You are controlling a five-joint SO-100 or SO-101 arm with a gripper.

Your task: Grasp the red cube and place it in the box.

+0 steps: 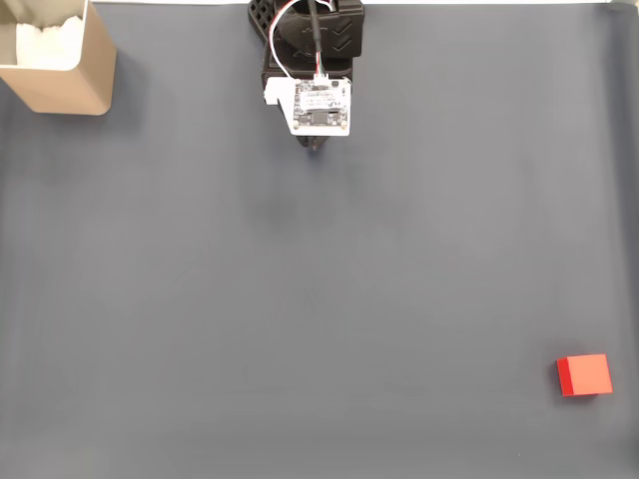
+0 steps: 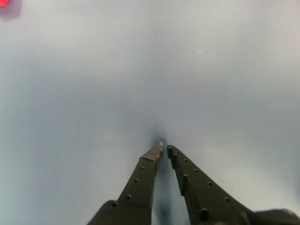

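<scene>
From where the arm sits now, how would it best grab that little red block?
Probably from straight above, closing the gripper on two opposite flat sides of the red cube. It lies flat and alone on the grey mat, with open space all around for the fingers.

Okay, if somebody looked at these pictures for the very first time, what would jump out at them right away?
Probably the red cube, the one bright spot on the dark grey mat, alone near the lower right corner of the fixed view. Next, the arm at top centre with its white circuit board, and the tan box in the upper left corner, far from the cube. In the wrist view the gripper points down at bare mat, its tips nearly touching and holding nothing.
</scene>
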